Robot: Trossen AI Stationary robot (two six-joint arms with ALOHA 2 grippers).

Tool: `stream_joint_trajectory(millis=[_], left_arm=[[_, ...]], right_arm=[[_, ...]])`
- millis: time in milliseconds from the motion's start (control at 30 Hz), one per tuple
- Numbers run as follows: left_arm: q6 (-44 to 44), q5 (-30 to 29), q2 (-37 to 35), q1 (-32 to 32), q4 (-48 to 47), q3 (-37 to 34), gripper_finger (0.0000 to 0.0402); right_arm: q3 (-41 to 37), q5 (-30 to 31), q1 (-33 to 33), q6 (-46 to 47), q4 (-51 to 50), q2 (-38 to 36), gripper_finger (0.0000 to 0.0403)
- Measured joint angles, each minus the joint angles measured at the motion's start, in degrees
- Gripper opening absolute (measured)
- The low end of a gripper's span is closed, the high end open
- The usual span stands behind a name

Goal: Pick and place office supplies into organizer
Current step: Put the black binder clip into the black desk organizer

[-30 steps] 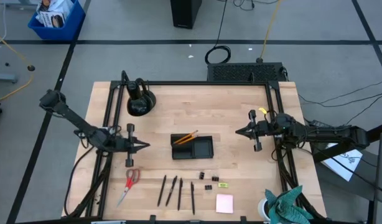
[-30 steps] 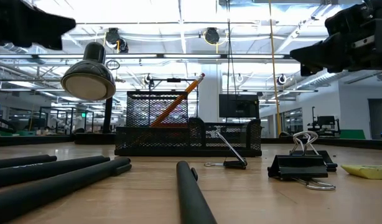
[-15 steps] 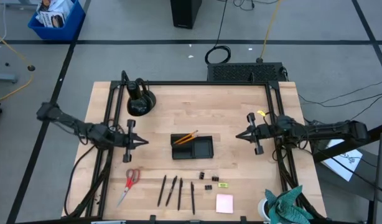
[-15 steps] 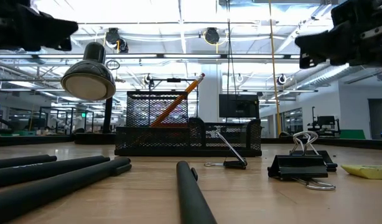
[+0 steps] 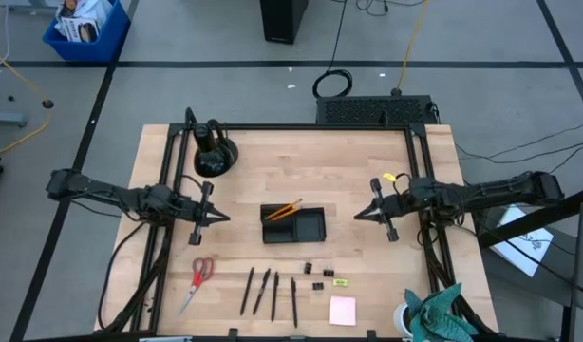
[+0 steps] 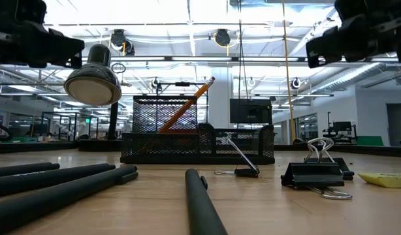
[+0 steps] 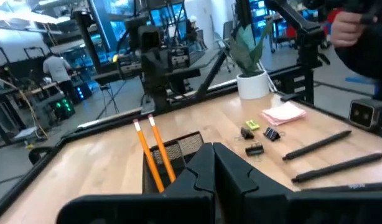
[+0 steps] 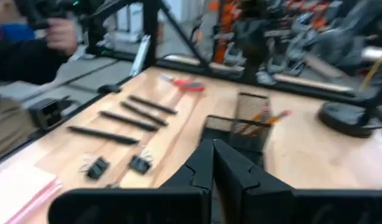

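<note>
The black organizer (image 5: 293, 225) stands mid-table with two orange pencils (image 5: 284, 209) leaning in its mesh cup (image 6: 164, 114). Near the front edge lie red-handled scissors (image 5: 200, 279), several black pens (image 5: 269, 293), small black clips (image 5: 317, 276), a yellow-green piece (image 5: 340, 281) and a pink notepad (image 5: 343, 310). My left gripper (image 5: 225, 218) hovers left of the organizer, shut and empty, pointing level at it (image 7: 213, 149). My right gripper (image 5: 358, 217) hovers right of the organizer, likewise shut and empty (image 8: 213, 144).
A black domed lamp (image 5: 214, 157) stands at the far left of the table. A white pot with a green-leaved plant (image 5: 432, 313) sits at the near right corner. Black frame rails (image 5: 163, 190) run along both sides. A person's hand (image 8: 60, 34) shows beyond the table.
My right gripper has moved toward the table's near edge, staying shut. My left arm has swung about, its gripper sinking slightly and now pointing squarely at the organizer. Nothing on the table has moved.
</note>
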Motion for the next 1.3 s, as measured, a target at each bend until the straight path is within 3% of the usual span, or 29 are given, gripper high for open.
stream_joint_trajectory(millis=[233, 467, 700, 867, 1067, 1300], left_arm=[[-1.5, -0.4, 0.2, -0.1, 8.8, 0.0, 0.0011], [-0.9, -0.6, 0.2, -0.1, 8.8, 0.0, 0.002], [0.8, -9.4, 0.2, -0.1, 8.8, 0.0, 0.0021], [-0.3, -15.3, 0.2, -0.1, 8.9, 0.0, 0.0021], [-1.1, -15.5, 0.2, -0.1, 9.3, 0.0, 0.0021], [-1.6, -15.6, 0.2, -0.1, 9.3, 0.0, 0.0021]], right_arm=[[8.2, 10.5, 12.6, 0.1, -5.2, 10.8, 0.0004], [15.6, 13.7, 19.6, 9.5, -6.4, 25.3, 0.0031], [16.7, 15.4, 20.8, 23.3, -6.3, 38.4, 0.0131], [16.7, 14.8, 20.4, 23.2, -1.4, 42.9, 0.0174], [16.7, 9.3, 20.5, 23.3, 1.9, 44.4, 0.0183], [16.7, 9.1, 21.1, 24.0, 7.5, 48.7, 0.0166]])
